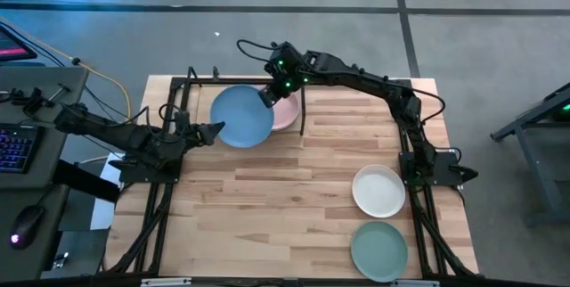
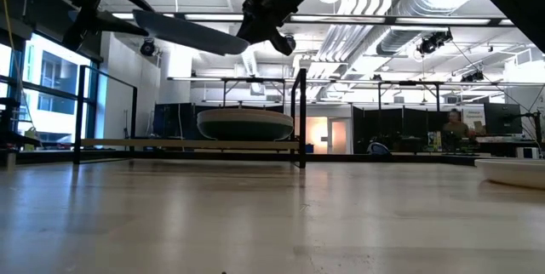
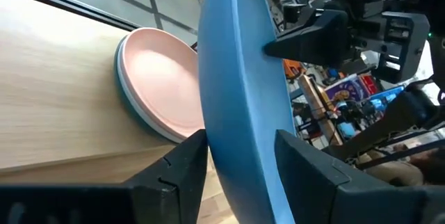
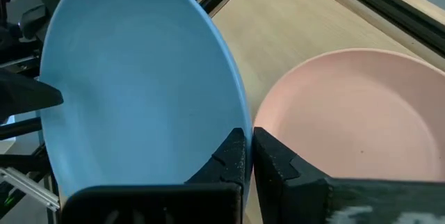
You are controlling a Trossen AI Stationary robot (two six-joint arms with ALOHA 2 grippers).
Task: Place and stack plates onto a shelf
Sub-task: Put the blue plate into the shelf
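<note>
The blue plate [image 1: 242,116] hangs tilted in the air over the shelf [image 2: 187,144], between both grippers. My right gripper [image 1: 267,96] is shut on its far-right rim, my left gripper [image 1: 214,132] on its near-left rim. Beside it the pink plate [image 1: 285,114] tops a stack [image 2: 245,123] that rests on the shelf board; the plates under it [image 3: 128,95] show only as edges. The white plate [image 1: 378,191] and the sage green plate [image 1: 378,250] lie flat on the table's right side. My left gripper has the blue plate's rim [image 3: 240,147] between its two fingers [image 3: 182,163], one on each face, coming level from the table's left. The plate is lifted clear and tilted. My right gripper pinches the opposite rim [image 4: 236,123], one finger [image 4: 229,156] on the inner face and one on the underside, slanting down from the far right.
Black shelf posts [image 1: 303,113] and rods stand around the stack at the table's far side. Bare wood [image 1: 267,207] lies in the table's middle and near left. A keyboard and mouse [image 1: 27,225] sit off the table's left.
</note>
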